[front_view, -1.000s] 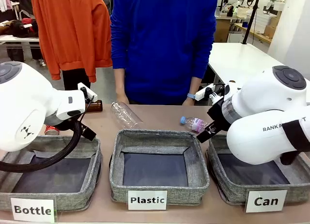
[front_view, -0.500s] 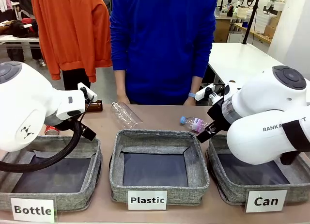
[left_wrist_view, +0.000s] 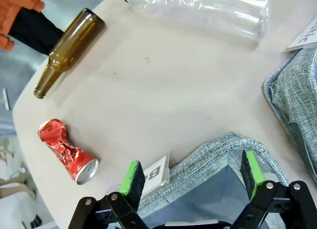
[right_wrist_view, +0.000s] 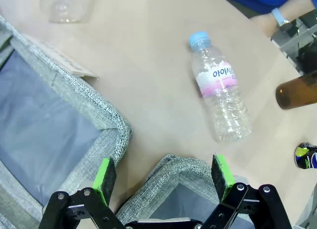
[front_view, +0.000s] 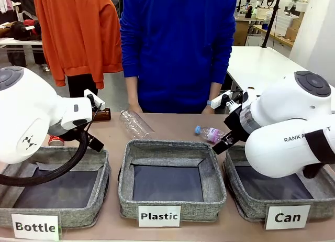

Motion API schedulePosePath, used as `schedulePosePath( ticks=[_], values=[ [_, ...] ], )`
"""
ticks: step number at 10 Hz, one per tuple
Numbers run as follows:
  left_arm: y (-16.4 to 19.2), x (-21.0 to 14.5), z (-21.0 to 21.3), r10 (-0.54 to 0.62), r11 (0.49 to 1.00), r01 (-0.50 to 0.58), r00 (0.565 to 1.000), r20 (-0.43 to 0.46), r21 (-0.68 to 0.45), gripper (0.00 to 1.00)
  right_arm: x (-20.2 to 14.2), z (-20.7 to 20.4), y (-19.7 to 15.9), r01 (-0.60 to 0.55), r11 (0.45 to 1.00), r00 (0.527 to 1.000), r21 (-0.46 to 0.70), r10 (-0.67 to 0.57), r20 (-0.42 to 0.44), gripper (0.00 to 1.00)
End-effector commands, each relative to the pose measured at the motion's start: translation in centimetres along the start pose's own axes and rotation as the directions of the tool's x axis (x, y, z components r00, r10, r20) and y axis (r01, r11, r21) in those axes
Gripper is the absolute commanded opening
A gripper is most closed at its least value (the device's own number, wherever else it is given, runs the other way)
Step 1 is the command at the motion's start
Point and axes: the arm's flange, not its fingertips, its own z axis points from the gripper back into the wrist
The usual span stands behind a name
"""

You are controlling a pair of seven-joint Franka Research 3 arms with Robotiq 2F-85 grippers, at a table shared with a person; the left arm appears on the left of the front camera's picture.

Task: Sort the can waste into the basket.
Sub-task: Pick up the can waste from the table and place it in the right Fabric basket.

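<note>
Though the left arm covers most of it in the front view, red can (left_wrist_view: pixel 67 150): seen whole in the left wrist view, crushed, lying on the bare table behind the "Bottle" basket (left_wrist_view: pixel 218 154), not touching it.
Red can, axis: the long axis runs from upper left to lower right of that picture, with the silver top at the lower right end, on the gripper's side.
Left gripper (left_wrist_view: pixel 192 172): jaws wide apart, nothing between the green pads, above the basket corner.
Right gripper (right_wrist_view: pixel 163 172): jaws also spread, holding nothing, above a corner of the "Can" basket (right_wrist_view: pixel 173 164).
"Can" basket, front view: right end of the row, well apart from the red can; the right arm hides much of it.
Right wrist view, right edge: a small dark thing (right_wrist_view: pixel 306 155) with blue and yellow is cut off, and it looks like a can.
</note>
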Motion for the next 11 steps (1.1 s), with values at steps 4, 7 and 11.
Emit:
schedulePosePath(
  ticks=[4, 7, 11],
  values=[
    [-0.4, 1.7, 12.5, 0.266, 0.951, -0.27, 0.963, -0.049, -0.151, 1.0, 0.2, 12.1, -0.8, 0.296, 0.944, 0.955, 0.143, -0.287, -0.081, 1.0],
    [5.7, -3.8, 19.5, 0.326, 0.777, -0.34, 0.937, -0.123, -0.53, 1.0, -7.3, 20.9, -6.7, 0.474, 0.795, 0.869, 0.38, -0.492, -0.055, 1.0],
    [21.4, -15.6, 17.7, 0.721, 0.304, -0.534, 0.67, -0.176, -0.789, 1.0, -22.8, 20.7, -18.7, 0.668, 0.386, 0.529, 0.636, -0.848, -0.04, 1.0]
  ],
)
